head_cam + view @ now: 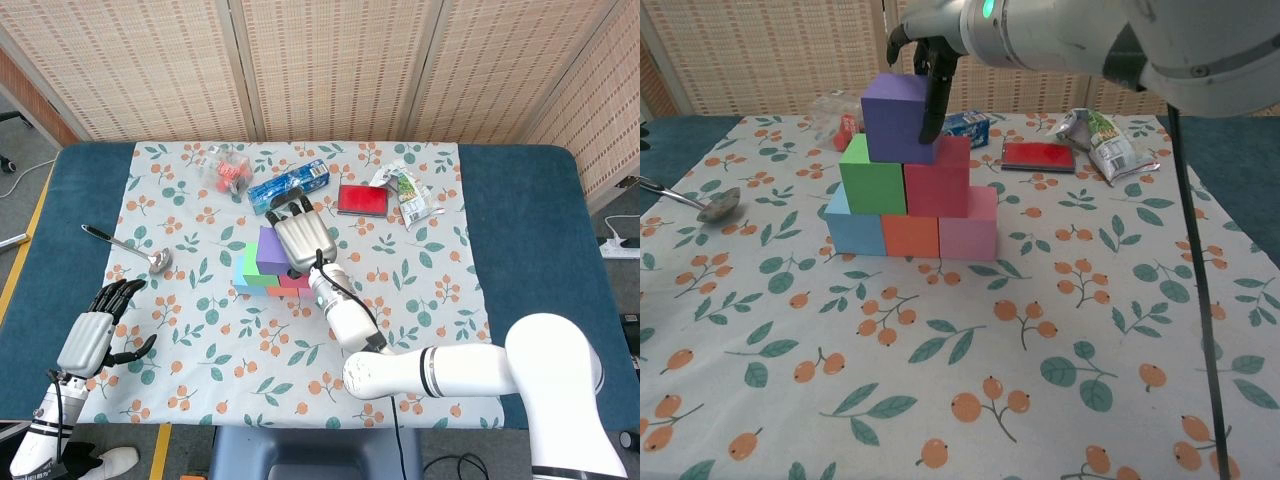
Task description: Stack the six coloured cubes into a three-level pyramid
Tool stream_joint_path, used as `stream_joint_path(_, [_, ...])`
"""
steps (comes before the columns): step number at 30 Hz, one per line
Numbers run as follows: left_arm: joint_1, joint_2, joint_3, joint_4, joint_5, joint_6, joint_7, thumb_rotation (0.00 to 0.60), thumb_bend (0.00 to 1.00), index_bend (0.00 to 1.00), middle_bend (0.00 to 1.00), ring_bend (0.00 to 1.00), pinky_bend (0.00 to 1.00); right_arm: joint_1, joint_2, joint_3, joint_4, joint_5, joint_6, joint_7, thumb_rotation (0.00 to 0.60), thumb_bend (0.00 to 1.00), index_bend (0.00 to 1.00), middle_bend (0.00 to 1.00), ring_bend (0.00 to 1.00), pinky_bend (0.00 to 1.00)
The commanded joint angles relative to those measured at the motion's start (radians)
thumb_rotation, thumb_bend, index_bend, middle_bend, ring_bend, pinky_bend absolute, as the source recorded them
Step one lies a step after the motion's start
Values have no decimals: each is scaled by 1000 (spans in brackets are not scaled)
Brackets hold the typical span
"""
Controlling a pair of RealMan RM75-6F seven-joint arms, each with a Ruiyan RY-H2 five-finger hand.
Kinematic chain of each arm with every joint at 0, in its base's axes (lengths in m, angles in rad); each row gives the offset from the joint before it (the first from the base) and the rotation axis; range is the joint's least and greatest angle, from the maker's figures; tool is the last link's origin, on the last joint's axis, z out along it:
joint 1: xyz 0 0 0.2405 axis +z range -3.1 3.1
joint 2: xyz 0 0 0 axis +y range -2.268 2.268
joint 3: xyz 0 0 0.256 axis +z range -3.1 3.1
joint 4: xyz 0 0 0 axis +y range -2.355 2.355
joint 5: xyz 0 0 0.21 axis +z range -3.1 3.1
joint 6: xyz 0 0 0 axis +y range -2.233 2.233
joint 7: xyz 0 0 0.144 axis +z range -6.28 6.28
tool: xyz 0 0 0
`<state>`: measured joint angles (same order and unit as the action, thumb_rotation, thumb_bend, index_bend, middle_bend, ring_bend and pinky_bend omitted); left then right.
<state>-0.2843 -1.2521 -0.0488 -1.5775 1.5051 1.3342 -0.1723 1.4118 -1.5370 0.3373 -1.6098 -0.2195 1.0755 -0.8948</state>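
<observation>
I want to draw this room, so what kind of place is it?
Probably an indoor room set up for robot practice, not a home kitchen. A padded blue table wears a leafy tablecloth, woven screens stand behind, and a robot hand is stacking coloured blocks.

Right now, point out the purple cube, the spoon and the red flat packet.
purple cube (897, 118): chest view, on its front face.
spoon (717, 205): chest view, on its bowl.
red flat packet (1038, 155): chest view, on the middle of its top surface.
</observation>
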Motion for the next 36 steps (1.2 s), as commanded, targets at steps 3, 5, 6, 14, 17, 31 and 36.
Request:
stream_joint_path(3, [-1,-1,0,-1,1,0,2,375,323,73,72,0,73,-1,3,-1,-5,2,-2,-2,600,28,38,330,65,0])
stream_joint_path(5, [0,-1,0,-1,0,0,4,372,323,71,71,0,72,-2,3,0,-6,1,-3,1,600,22,13,310,53,0])
stream_joint_path(6, [0,-1,0,-1,0,-1,5,373,323,71,72,0,72,-2,4,1,-6,0,-3,2,600,18,4,296,45,0])
stream_joint_path(14, [-7,2,-1,-3,2,-8,23,377,323,71,71,0,72,-6,6,1,-14,-7,-3,9,600,0,0,237,21,0])
stream_joint_path(17, [-10,4,-3,-2,1,-12,30,377,323,71,71,0,72,-8,9,3,-21,-13,-1,14,600,0,0,204,16,0])
stream_joint_path(31, [-76,2,-20,55,-24,-117,21,375,320,131,101,19,73,-226,275,-5,-294,-184,26,234,600,0,0,88,0,0])
stream_joint_path(36, [-126,-42,-16,116,-3,-179,9,368,318,179,147,53,73,-373,393,-98,-330,-306,-43,357,600,0,0,85,0,0])
